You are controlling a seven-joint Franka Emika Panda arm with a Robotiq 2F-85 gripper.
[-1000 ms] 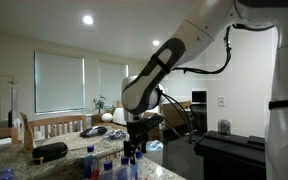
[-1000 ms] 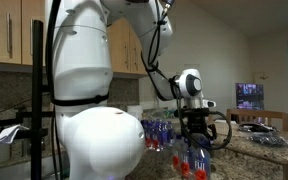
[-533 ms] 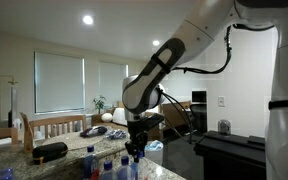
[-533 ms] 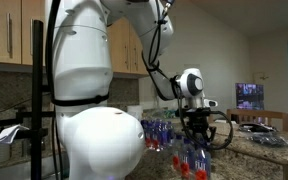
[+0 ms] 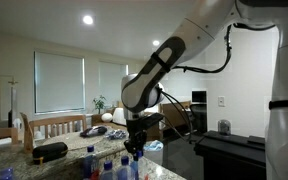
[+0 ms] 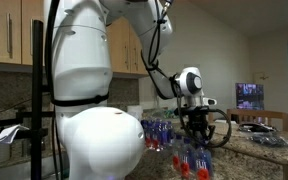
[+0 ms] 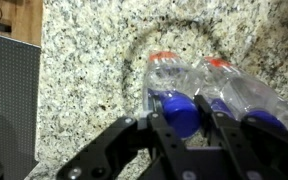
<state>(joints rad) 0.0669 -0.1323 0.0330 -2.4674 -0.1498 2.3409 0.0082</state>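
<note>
Two bottles: we see a blue-capped bottle (image 7: 179, 105) and a neighbour bottle (image 7: 249, 100) side by side on the granite counter (image 7: 84, 70), touching or nearly so
Gripper (image 7: 181, 128): we find the jaws closed on the blue-capped bottle's cap, one finger on either side of it; the pads grip it
Bearing: the blue-capped bottle lies straight below the gripper, its cap between the fingers in the wrist view
Long axis: upright, we judge, with the cap pointing up at the wrist and in line with the gripper's own axis
Clearance: the neighbour bottle stands just outside one finger, its cap beyond the jaws
Setting: in both exterior views the gripper (image 5: 134, 148) (image 6: 196, 138) hangs low over the counter, with a cluster of bottles (image 6: 162, 132) just beside it
</note>
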